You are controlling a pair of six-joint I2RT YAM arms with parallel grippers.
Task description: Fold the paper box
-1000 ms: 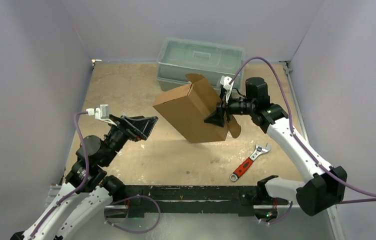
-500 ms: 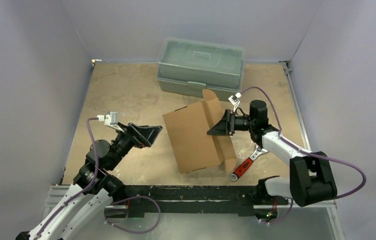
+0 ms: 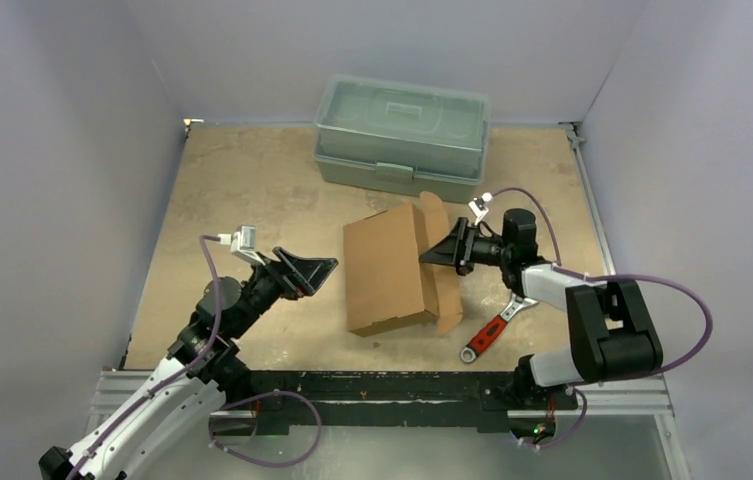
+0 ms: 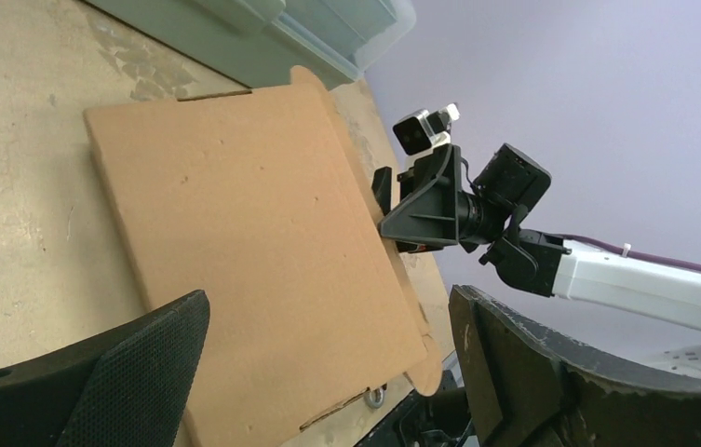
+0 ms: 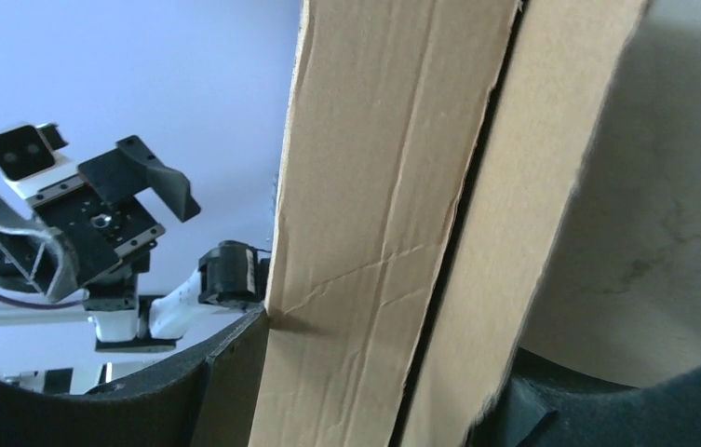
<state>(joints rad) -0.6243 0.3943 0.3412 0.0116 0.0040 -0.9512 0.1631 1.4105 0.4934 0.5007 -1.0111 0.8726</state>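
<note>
1. The paper box point(image 3: 387, 268) is tilted, its right side raised off the bench point(image 3: 252, 190), just in front of the toolbox point(image 3: 402, 130).
2. The left jaws are wide apart, empty.
3. The right jaws sit around its edge; I cannot tell if they squeeze.

Paper box point(image 3: 389, 268) in plain brown corrugated cardboard, unprinted; folded into a shallow rectangular form; tilted over the table point(image 3: 252, 200) with its right side lifted, a little right of the middle, nearer the near edge than the far one; broad smooth face up, long sides running roughly from near edge to far edge, turned slightly askew; thin side wall showing along the near end; narrow flap with rounded tips loose along the right side, parted from the main panel by a dark gap.
</note>
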